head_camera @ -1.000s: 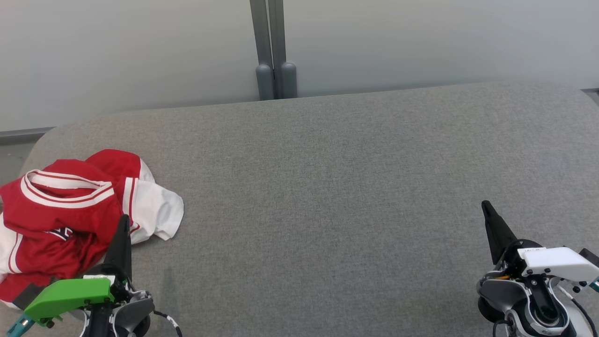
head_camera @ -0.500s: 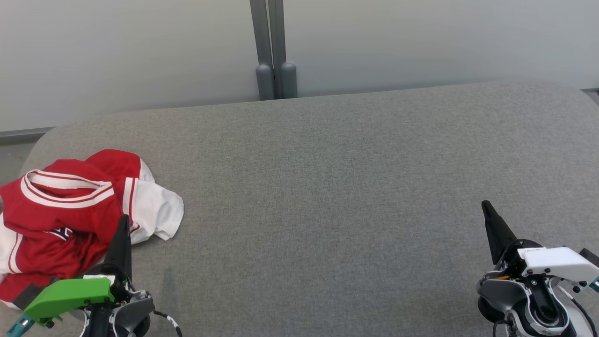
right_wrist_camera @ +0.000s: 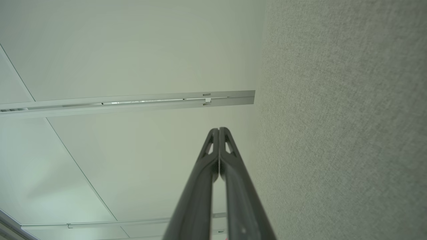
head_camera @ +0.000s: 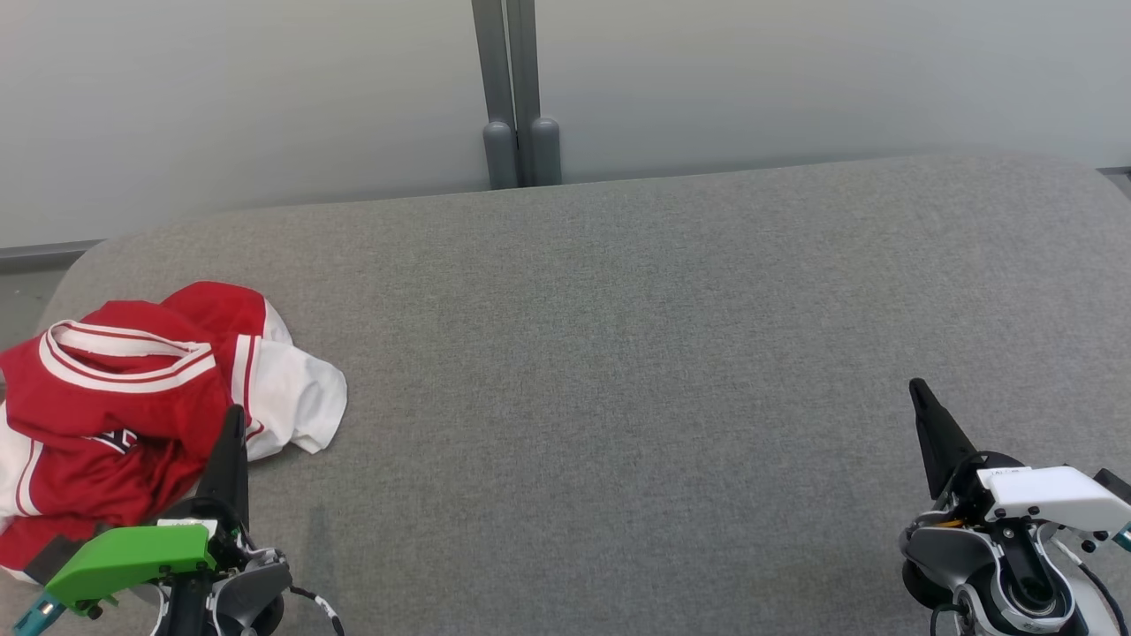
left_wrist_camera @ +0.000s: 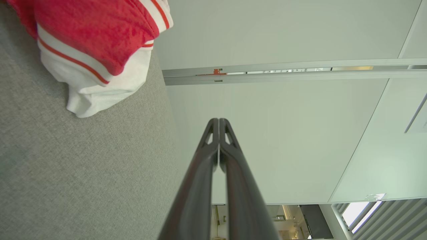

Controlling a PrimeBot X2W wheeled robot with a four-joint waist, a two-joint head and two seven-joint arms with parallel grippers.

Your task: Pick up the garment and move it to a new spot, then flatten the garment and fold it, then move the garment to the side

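So the garment (head_camera: 132, 397), a red jersey with white trim and white sleeves, lies crumpled in a loose heap just beside our left pincer (head_camera: 235, 413), a little to its left and beyond its tips. In the head view the dark fingers overlap the heap's near edge. In the left wrist view the cloth sits off to one side of the fingers and clear of them, so we judge there is no contact yet. From our right pincer (head_camera: 917, 385) the jersey is well apart, far off to the left across the grey bench (head_camera: 618, 353).

Both pincers are pressed together at the tips and pinch nothing. Each points away from us along the bench toward the pale wall (head_camera: 795, 79) and its grey post (head_camera: 517, 88).

As for change, we find none: over the last second the heap, the fingers and the camera have all kept their places. We read that as the task not yet begun, with the first pick-up still ahead. The left pincer would need to spread, turn toward the cloth and close on a fold. The bare stretch of bench between the two pincers looks a fair place to lay the jersey out.
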